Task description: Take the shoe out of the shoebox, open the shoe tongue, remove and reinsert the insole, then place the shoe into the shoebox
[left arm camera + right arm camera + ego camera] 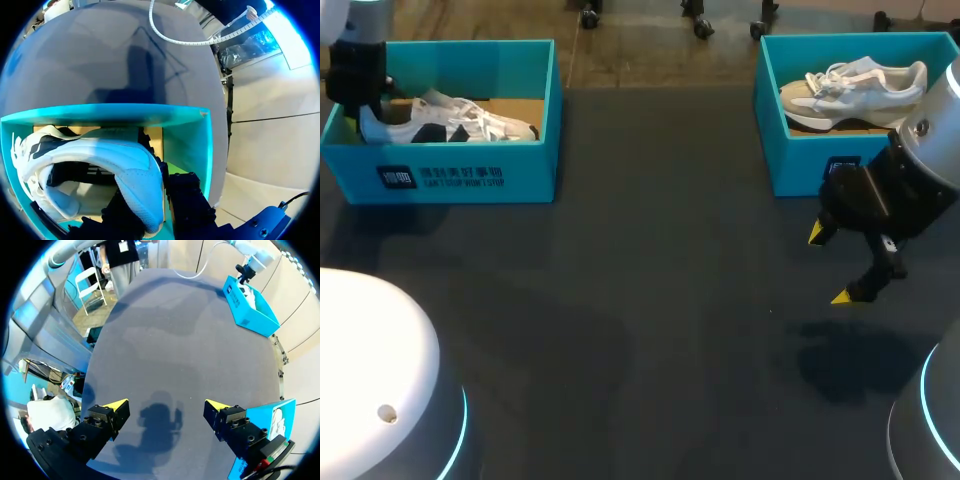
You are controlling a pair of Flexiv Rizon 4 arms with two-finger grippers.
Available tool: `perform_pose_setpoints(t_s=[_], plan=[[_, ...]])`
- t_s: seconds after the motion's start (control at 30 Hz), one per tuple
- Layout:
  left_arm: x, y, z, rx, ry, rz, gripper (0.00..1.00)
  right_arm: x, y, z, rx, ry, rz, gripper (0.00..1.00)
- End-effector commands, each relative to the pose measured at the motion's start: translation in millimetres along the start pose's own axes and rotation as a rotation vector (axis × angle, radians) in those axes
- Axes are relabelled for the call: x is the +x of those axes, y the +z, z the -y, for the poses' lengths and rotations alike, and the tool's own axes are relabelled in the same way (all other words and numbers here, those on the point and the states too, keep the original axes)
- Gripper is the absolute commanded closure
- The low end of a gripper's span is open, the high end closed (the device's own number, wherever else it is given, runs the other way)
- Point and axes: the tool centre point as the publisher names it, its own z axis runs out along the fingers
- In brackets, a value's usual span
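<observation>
Right gripper jaws wide apart, nothing in them, hanging tilted over the table, right box just beside it. Left gripper dips into the left box, jaws clamped on the shoe heel.

The flat dark grey worktop fills almost all of the view from above. Its top looks smooth and dull, not shiny. Its far edge runs straight across. The shadows on it have soft edges. One big blurry shadow lies on the right side, near the front. A fainter dark patch lies left of the middle. In the right wrist view the worktop looks a lighter grey, and a dark blotch sits on it. In the left wrist view a tall thin shadow lies on the grey top.
</observation>
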Motion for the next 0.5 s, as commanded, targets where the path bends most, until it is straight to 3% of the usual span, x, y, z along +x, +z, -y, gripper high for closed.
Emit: perform_pose_setpoints(t_s=[0.03, 0.5], plan=[[-1.8, 7.7, -7.6, 0.009, 0.01, -0.001, 1.0, -1.2, 1.7, -0.2, 0.001, -0.001, -0.002, 0.0], [-5.2, 23.2, -14.0, 0.025, -0.006, 0.022, 1.0, -1.2, 1.7, -0.2, 0.001, -0.001, -0.002, 0.0]])
